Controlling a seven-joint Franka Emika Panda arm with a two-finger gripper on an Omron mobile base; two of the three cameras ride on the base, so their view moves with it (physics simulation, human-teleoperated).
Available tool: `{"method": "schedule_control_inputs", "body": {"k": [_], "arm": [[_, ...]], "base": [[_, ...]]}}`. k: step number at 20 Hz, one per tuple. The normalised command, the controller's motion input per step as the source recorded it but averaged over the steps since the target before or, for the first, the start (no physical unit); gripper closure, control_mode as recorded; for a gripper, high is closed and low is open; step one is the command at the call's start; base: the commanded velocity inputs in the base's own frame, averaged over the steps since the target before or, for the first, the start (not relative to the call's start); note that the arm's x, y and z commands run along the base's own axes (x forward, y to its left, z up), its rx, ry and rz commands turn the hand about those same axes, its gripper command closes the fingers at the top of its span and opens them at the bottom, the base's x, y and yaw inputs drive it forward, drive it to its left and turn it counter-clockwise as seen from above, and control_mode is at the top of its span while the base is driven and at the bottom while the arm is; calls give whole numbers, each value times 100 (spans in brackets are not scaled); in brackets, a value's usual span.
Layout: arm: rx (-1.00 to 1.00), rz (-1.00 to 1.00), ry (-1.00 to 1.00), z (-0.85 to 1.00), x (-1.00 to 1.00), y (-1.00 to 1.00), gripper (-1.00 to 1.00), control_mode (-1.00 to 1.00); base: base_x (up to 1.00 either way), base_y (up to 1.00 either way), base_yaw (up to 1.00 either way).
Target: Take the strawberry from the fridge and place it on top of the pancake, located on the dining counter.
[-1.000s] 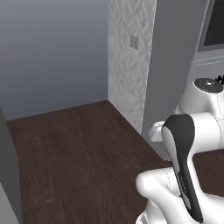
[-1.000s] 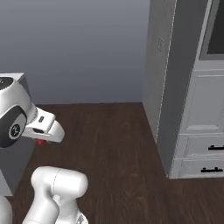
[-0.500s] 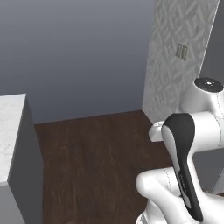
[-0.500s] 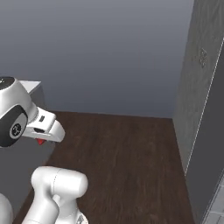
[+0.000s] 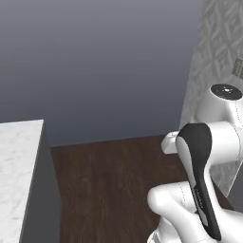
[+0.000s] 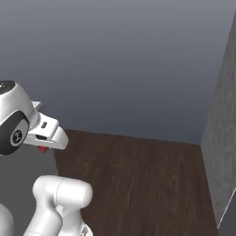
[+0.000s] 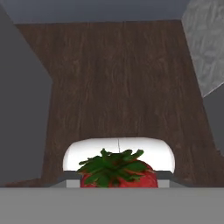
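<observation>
Sitting between narrowly parted fingers, apparently clamped: strawberry (image 7: 117, 172), green leaves showing.

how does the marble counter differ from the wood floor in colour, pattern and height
The counter is white with faint grey veins; the floor is dark brown with wood grain. The counter stands raised on a dark grey side panel, while the floor lies low beneath it. The counter shows at the left edge of the left base view, while the floor spreads across the middle. Both are flat, level surfaces.
</observation>
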Motion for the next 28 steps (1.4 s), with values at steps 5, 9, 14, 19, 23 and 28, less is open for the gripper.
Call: {"method": "schedule_control_inputs", "body": {"k": [5, 9, 14, 19, 23, 28], "arm": [[0, 0, 0, 0, 0, 0, 100, 100], [0, 0, 0, 0, 0, 0, 100, 100], [0, 0, 0, 0, 0, 0, 100, 100], [0, 0, 0, 0, 0, 0, 100, 100], [0, 0, 0, 0, 0, 0, 100, 100], [0, 0, 0, 0, 0, 0, 100, 100]], "base": [[100, 28, 11], [100, 33, 15], [100, 16, 33], [100, -3, 51], [100, -29, 67], [100, -32, 75]]}}
